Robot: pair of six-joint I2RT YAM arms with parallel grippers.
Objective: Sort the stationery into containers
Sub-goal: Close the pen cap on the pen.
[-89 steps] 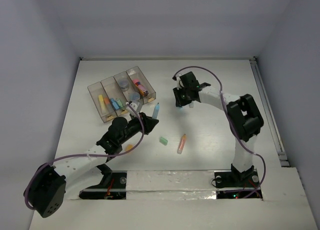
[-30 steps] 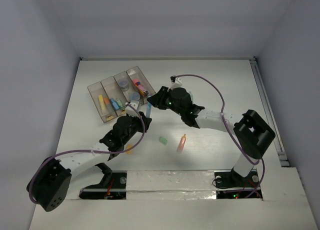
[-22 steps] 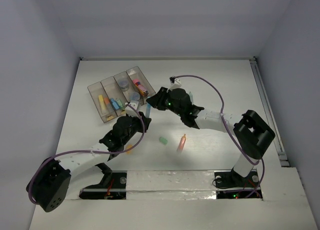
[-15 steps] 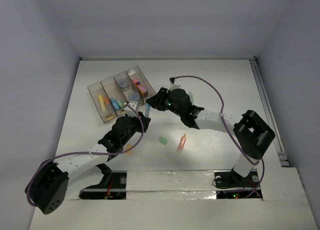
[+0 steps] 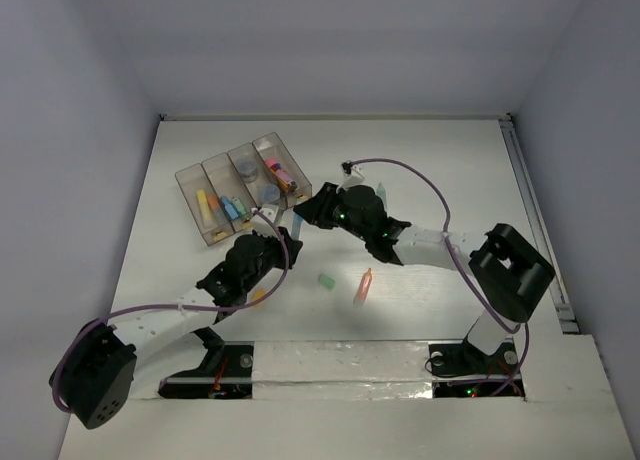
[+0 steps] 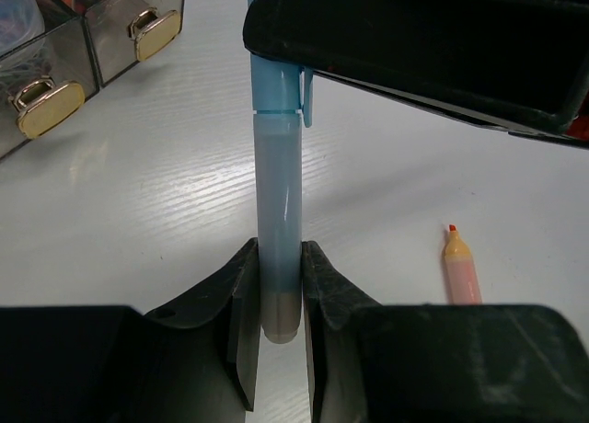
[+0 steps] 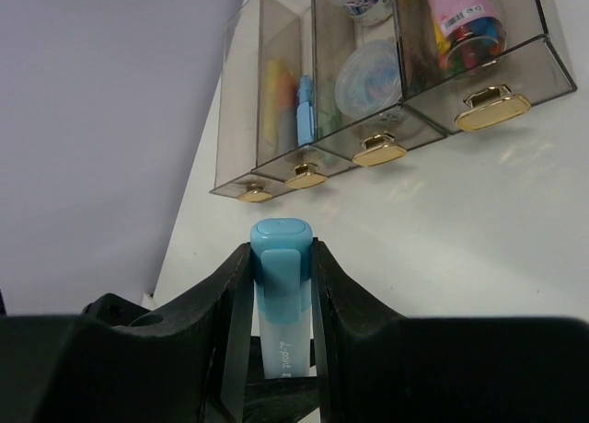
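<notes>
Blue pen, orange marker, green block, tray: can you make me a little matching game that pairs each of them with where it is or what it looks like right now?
Things:
1. blue pen
2. orange marker
3. green block
4. tray

Descriptions:
A. short, lying loose on the table
B. smoky clear plastic, four compartments
C. clamped between the left tool and the right tool
D. long, lying loose on the table

Pairs: 1-C, 2-D, 3-A, 4-B
</notes>
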